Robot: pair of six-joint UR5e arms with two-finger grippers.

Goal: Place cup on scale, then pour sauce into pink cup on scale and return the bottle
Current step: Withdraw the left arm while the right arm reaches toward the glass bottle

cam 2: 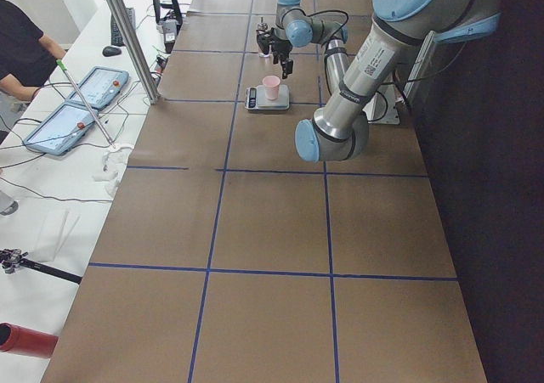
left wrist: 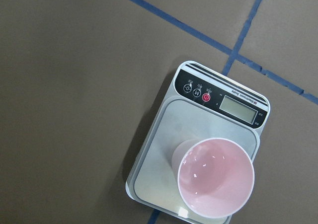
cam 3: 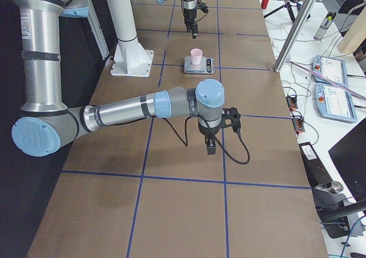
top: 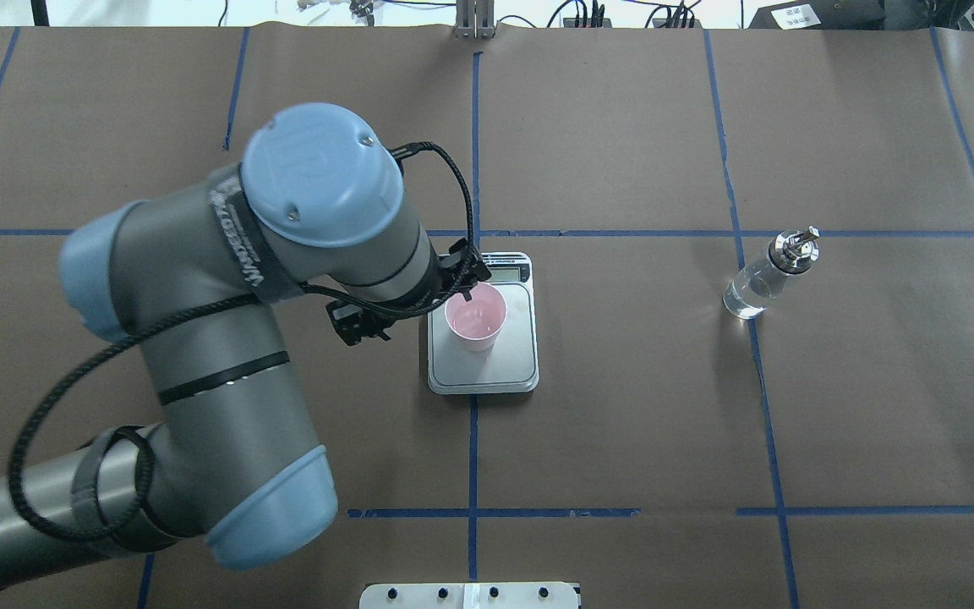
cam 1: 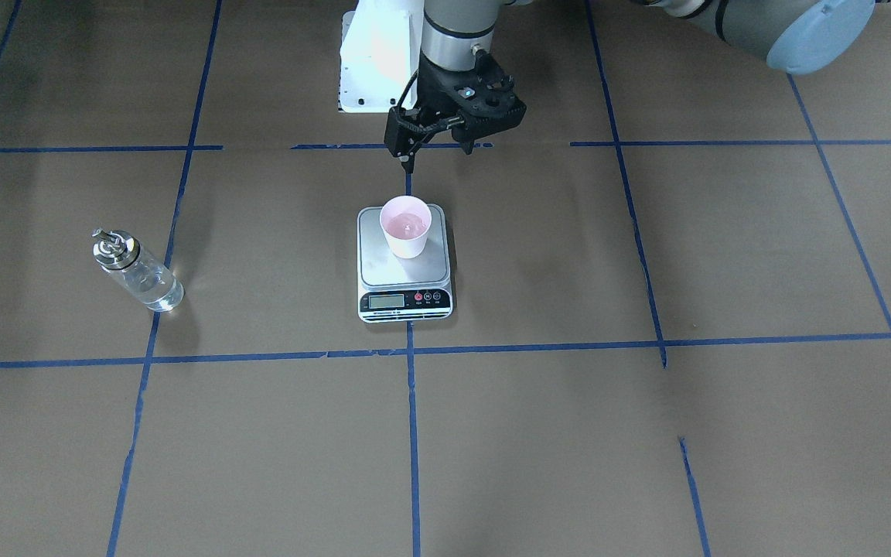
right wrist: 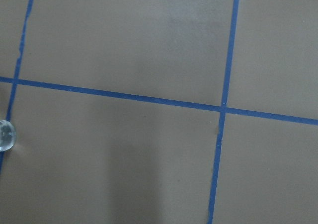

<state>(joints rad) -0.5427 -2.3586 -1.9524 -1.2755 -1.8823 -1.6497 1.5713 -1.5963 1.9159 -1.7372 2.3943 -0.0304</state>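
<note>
**Cup** (cam 1: 406,226): pale pink, upright on the steel platform of the scale (cam 1: 372,267), within its edges. The inside was glossy with a few glints. Whether any liquid lay in it could not be told.

**Scale:** stood square on the counter (cam 1: 646,433), its display strip on the side away from the robot.

**Left pincer** (cam 1: 436,153): hung above the scale's robot-side edge, jaws spread, gripping nothing, clear of the cup's rim.

**Bottle** (cam 1: 138,271): upright on the counter, well apart on the robot's right, silver cap on. The clear sauce (cam 1: 158,292) showed faintly in its lower part.

**Right pincer** (cam 3: 210,148): seen only from the side, raised over the counter. Released or clenched could not be told.

**Step judged in hand:** fetching the bottle for the pour.

**Handling note:**
- Grip the glass body below the cap.
- Carry it upright.
- Bring the spout over the cup's middle.
- Tilt slowly, without touching the light cup or pressing on the platform.
</note>
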